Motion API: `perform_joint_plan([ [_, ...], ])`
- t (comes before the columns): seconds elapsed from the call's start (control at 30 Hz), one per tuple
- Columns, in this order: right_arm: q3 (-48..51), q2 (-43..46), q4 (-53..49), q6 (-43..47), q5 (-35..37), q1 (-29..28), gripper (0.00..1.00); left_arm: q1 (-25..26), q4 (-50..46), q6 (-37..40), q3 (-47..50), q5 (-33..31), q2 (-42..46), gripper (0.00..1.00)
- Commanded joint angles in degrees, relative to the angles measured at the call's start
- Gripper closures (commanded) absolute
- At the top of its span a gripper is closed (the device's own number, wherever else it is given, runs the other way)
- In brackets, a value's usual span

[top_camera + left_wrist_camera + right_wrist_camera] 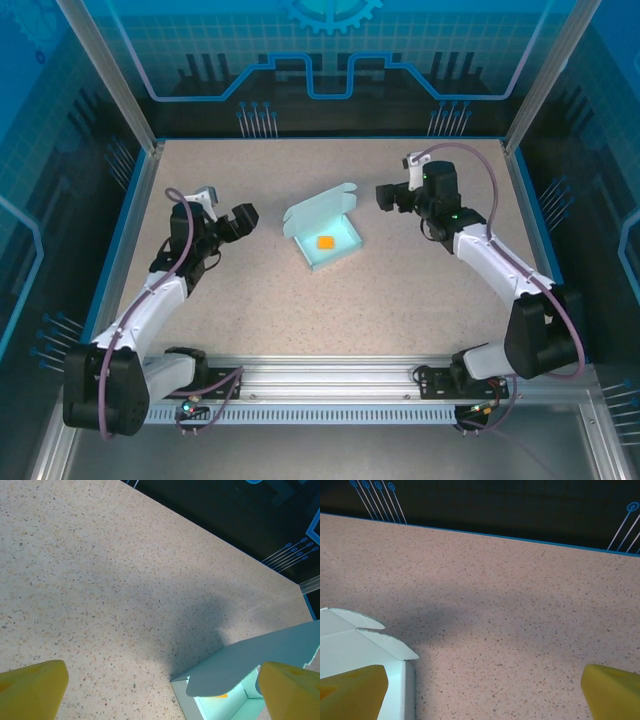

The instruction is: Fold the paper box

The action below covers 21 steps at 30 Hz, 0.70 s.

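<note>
The paper box (320,232) is a pale light-blue tray standing mid-table with its lid flap raised at the back; a small orange block (326,241) lies inside. My left gripper (243,220) hovers open just left of the box, apart from it. In the left wrist view the box (250,665) shows at lower right, with the orange block (221,696) under the flap and my yellow fingers (32,687) spread wide. My right gripper (388,195) stands open right of the box. Its wrist view has a box corner (355,645) at lower left beside a yellow finger (352,690).
The speckled table (400,290) is bounded by a blue rim (130,220) and aluminium posts (110,75) at the back corners. A metal rail (320,378) with both arm bases runs along the near edge.
</note>
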State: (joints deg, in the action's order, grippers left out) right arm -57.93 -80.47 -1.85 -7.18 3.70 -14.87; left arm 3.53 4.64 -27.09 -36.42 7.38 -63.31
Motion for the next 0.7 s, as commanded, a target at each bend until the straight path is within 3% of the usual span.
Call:
perform_joint_plan([
  [0.0, 0.42, -0.77, 1.81, 2.48, -8.81, 1.87, 0.0, -0.37, 0.88, 0.44, 0.21, 3.35, -0.18, 0.01],
  [0.13, -0.33, -3.12, 1.63, 10.15, -14.51, 2.34, 0.0, -0.12, 2.41, 1.36, 2.08, 8.81, -1.42, 0.01],
  [0.4, -5.71, -8.82, -4.82, 23.73, -26.21, 3.1, 0.05, 2.71, 7.82, 0.46, 6.23, 12.66, -1.89, 0.06],
  [0.67, -12.69, -17.14, -9.49, 29.56, -27.76, 1.18, 0.16, 5.73, 8.13, 2.06, 8.46, 11.43, -0.02, 0.09],
])
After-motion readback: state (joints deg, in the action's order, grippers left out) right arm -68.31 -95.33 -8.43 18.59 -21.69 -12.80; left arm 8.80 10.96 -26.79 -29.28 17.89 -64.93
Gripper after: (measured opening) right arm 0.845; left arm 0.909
